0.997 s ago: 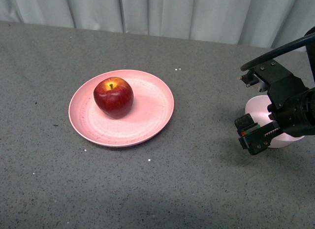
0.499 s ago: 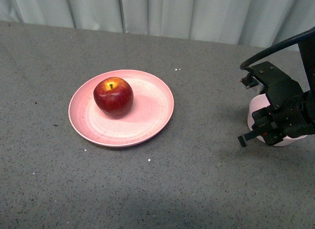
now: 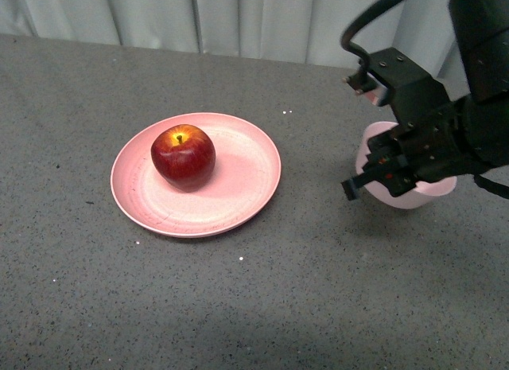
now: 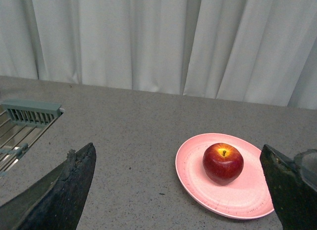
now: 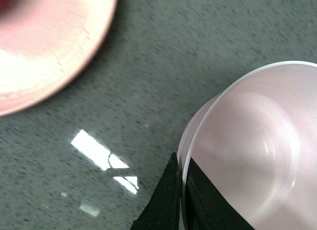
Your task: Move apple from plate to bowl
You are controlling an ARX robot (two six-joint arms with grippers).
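1 bowl (image 3: 413,198) shifted nearer plate (image 3: 246,171) | right fingers (image 5: 161,205) pinch its rim | left fingers (image 4: 69,190) wide, empty | apple (image 3: 184,157) unmoved

apple (image 3: 183,157) on plate (image 3: 242,183), left half | bowl (image 3: 421,193) right of plate, well apart

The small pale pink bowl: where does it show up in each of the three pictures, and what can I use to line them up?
Front view: the bowl is on the right side, partly hidden behind the right gripper.
Left wrist view: it is not in this picture.
Right wrist view: the bowl is seen close up from above, its rim pinched by that gripper.
Shared landmark: the plate shows in all three views.
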